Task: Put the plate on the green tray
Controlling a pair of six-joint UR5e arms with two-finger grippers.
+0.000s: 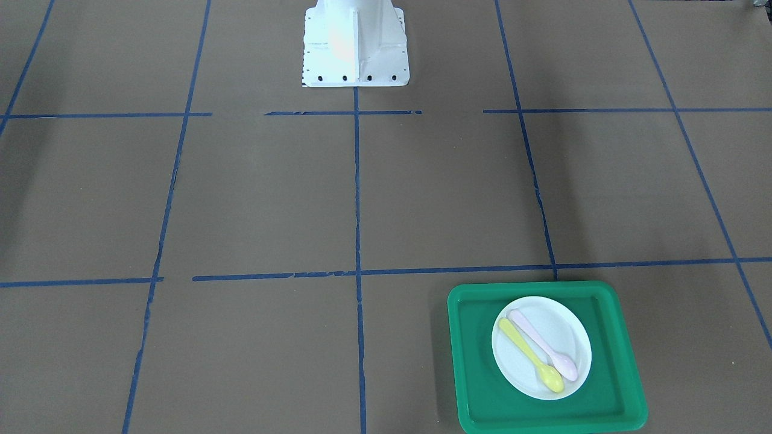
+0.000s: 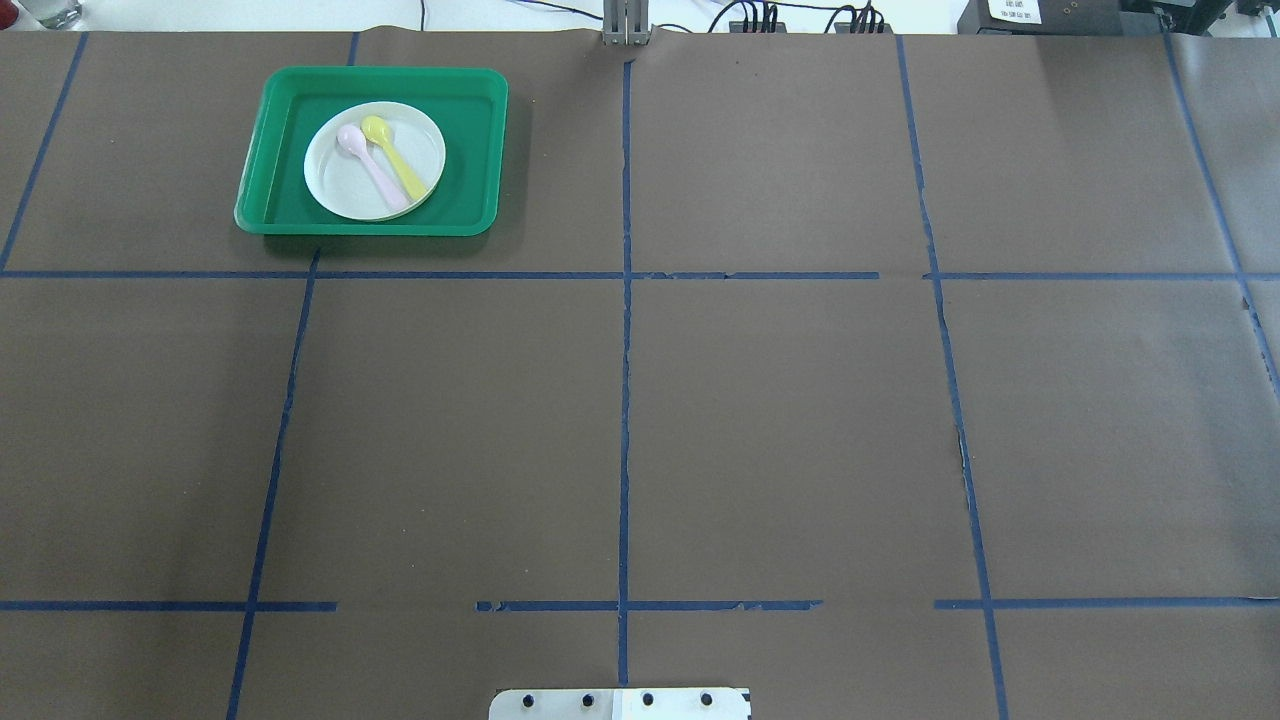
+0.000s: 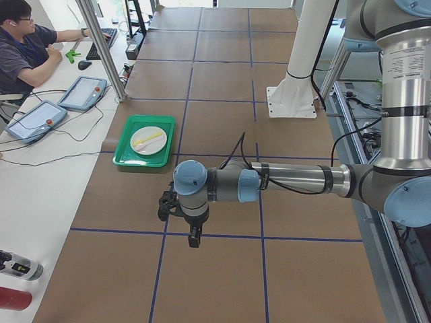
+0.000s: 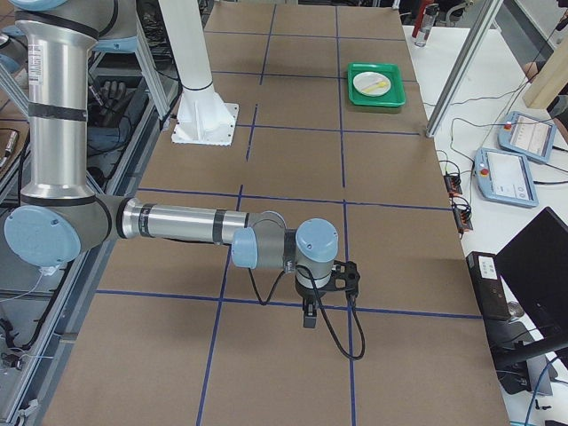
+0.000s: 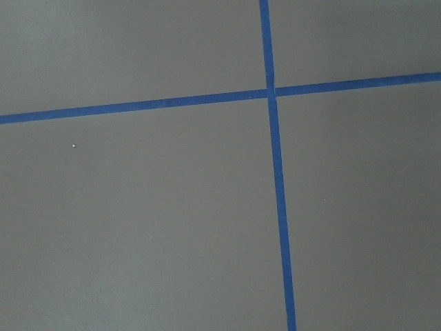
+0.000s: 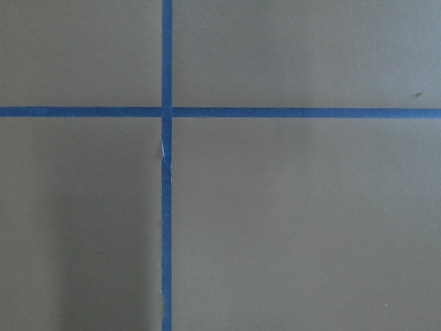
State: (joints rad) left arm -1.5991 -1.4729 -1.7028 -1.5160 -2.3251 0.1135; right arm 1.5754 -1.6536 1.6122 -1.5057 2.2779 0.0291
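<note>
The small white plate [image 1: 564, 325] lies inside the green tray [image 1: 473, 343], near its middle, at the table's far left from the robot. They also show in the overhead view, the plate [image 2: 340, 190] on the tray [image 2: 470, 150]. A yellow spoon [image 1: 531, 355] and a pink spoon [image 1: 543, 343] lie on the plate. My left gripper [image 3: 194, 239] hangs over the table, well away from the tray. My right gripper [image 4: 308, 318] hangs over the table's other end. Both show only in the side views, so I cannot tell whether they are open or shut.
Brown paper with blue tape lines [image 2: 625, 400] covers the table. The white robot base [image 1: 356, 45] stands at the table's near edge. An operator [image 3: 23, 47] sits at a side desk with tablets [image 3: 81, 93] beyond the tray. Both wrist views show only paper and tape.
</note>
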